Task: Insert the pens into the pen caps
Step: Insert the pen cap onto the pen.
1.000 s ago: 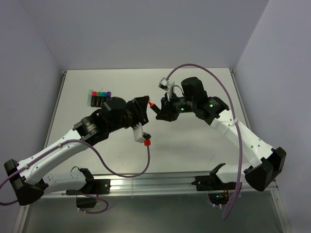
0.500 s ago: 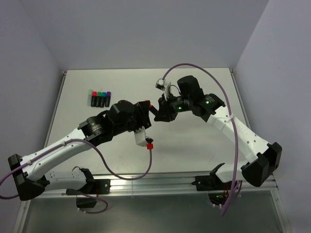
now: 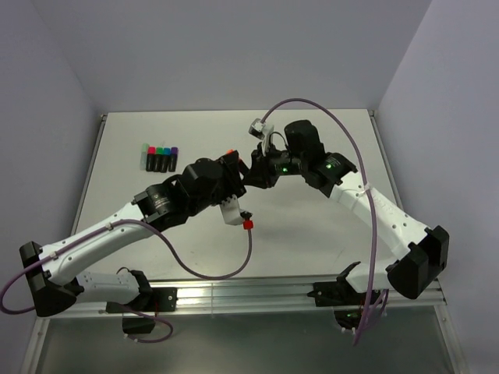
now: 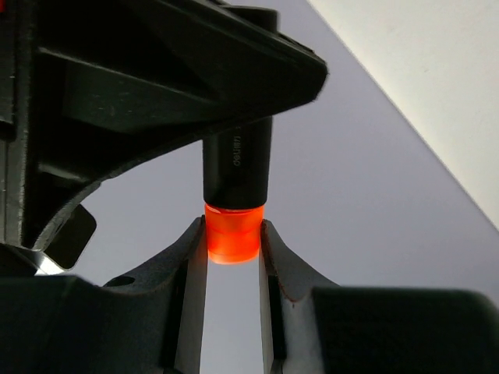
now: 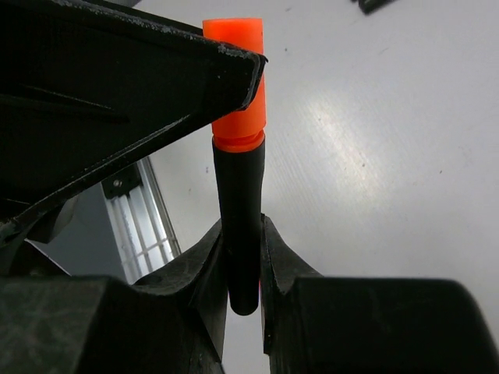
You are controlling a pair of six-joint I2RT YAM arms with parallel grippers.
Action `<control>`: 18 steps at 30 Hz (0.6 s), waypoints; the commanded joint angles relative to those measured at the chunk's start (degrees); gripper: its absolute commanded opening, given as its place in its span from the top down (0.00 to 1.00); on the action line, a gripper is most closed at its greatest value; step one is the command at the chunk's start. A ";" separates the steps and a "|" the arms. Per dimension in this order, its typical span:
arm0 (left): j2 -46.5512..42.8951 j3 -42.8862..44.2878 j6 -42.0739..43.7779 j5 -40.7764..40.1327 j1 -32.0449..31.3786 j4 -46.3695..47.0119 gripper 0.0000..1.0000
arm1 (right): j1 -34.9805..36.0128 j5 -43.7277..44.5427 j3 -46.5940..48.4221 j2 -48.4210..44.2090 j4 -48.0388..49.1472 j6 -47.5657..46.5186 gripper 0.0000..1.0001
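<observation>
The small orange plastic cap (image 4: 231, 236) sits between the two fingers (image 4: 193, 261) of the left gripper (image 4: 231, 248). These fingers are opened only as wide as the cap and press it from both sides. The end of the cap meets the end of the short black marker barrel (image 5: 239, 187). No gap shows between them, but how deep the marker goes inside I cannot tell. From the left fingertips the barrel runs straight into the right gripper (image 5: 243, 234). Its fingers (image 5: 209, 269) are almost closed and clamp the rear part of the barrel; the tail end lies deeper between them, and the cap stands beyond their tips. Cap and marker are held above the white table (image 3: 312, 226). Four other black markers with coloured ends (image 3: 160, 158) lie side by side on the table, well apart from both pairs of fingers, on the outer side of the left gripper.
</observation>
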 commanded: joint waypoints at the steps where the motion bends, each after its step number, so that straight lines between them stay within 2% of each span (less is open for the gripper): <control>1: -0.12 -1.36 2.65 5.14 -2.74 7.44 0.82 | 0.11 0.69 -0.21 1.20 17.57 0.63 1.00; 5: 0.22 -3.31 4.07 0.31 -2.74 12.47 0.73 | 0.11 -0.19 -1.27 1.12 18.63 0.28 1.00; 8: 0.84 -3.39 4.76 -1.89 -2.74 14.48 0.60 | 0.11 -0.02 -2.58 0.59 18.11 0.28 1.00; 9: 0.84 -3.92 5.20 -3.03 -2.65 16.40 0.52 | 0.11 -0.11 -3.11 0.50 17.76 0.28 1.00; 14: -0.91 -8.30 9.50 -2.34 -2.74 25.81 0.43 | 0.02 0.50 -5.13 -0.11 17.40 -1.48 1.00; 18: -3.11 -9.46 11.62 -0.94 -2.74 23.82 0.36 | -0.06 1.21 -5.14 -0.20 17.31 -1.48 1.00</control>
